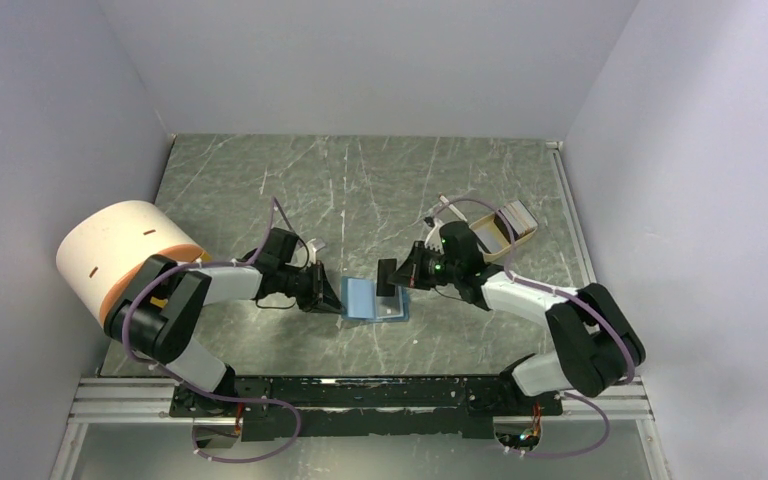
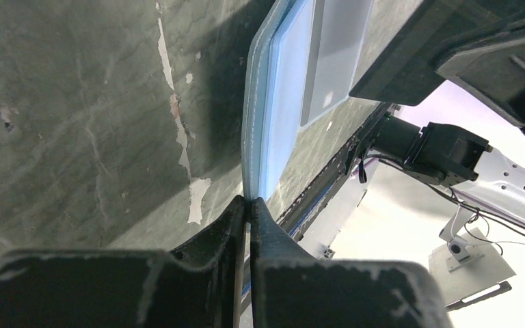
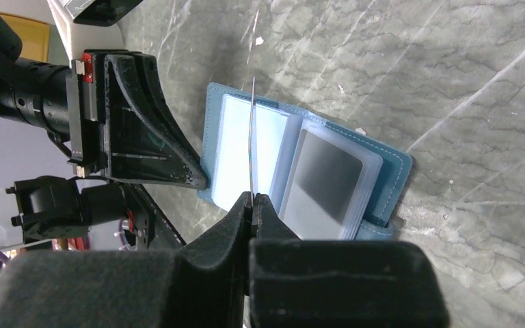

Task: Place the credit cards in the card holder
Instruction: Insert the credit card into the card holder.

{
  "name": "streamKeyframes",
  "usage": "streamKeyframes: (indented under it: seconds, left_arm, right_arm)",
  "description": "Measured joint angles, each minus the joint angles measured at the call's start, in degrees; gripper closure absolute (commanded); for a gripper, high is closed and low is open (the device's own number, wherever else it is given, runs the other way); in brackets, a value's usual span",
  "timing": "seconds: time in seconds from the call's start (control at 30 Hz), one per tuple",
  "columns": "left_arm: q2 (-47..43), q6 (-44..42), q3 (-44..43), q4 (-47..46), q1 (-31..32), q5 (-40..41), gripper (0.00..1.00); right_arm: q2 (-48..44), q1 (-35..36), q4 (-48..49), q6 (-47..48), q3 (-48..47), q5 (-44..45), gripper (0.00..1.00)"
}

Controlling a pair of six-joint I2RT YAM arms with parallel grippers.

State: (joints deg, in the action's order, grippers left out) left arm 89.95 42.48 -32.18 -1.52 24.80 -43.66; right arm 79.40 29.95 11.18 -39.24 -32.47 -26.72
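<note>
The teal-blue card holder point(image 1: 373, 299) lies open on the table between the arms, its pale blue slots facing up. My left gripper point(image 1: 331, 291) is shut on its left edge, and the wrist view shows the tips point(image 2: 249, 201) pinching the holder's rim point(image 2: 256, 116). My right gripper point(image 1: 403, 276) is shut on a dark credit card point(image 1: 387, 275). The right wrist view shows this card edge-on point(image 3: 252, 130), upright over the holder's left slots point(image 3: 236, 150). A grey card point(image 3: 325, 181) sits in a right-hand slot and also shows in the left wrist view point(image 2: 335, 61).
A small tan tray point(image 1: 493, 238) at the back right holds pale cards point(image 1: 518, 214). A large white cylinder with an orange rim point(image 1: 120, 250) stands at the left by the left arm. Grey walls enclose the table on three sides.
</note>
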Motion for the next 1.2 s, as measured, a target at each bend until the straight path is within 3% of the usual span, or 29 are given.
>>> streamKeyframes:
  seconds: [0.73, 1.2]
  left_arm:
    - [2.7, 0.0, 1.2, -1.8, 0.0, 0.9, 0.91]
    - [3.1, 0.0, 1.2, -1.9, 0.0, 1.0, 0.91]
  right_arm:
    - [10.6, 1.0, 13.9, -5.5, 3.4, -0.7, 1.0]
    - [11.5, 2.1, 13.6, -6.0, 3.7, -2.8, 1.0]
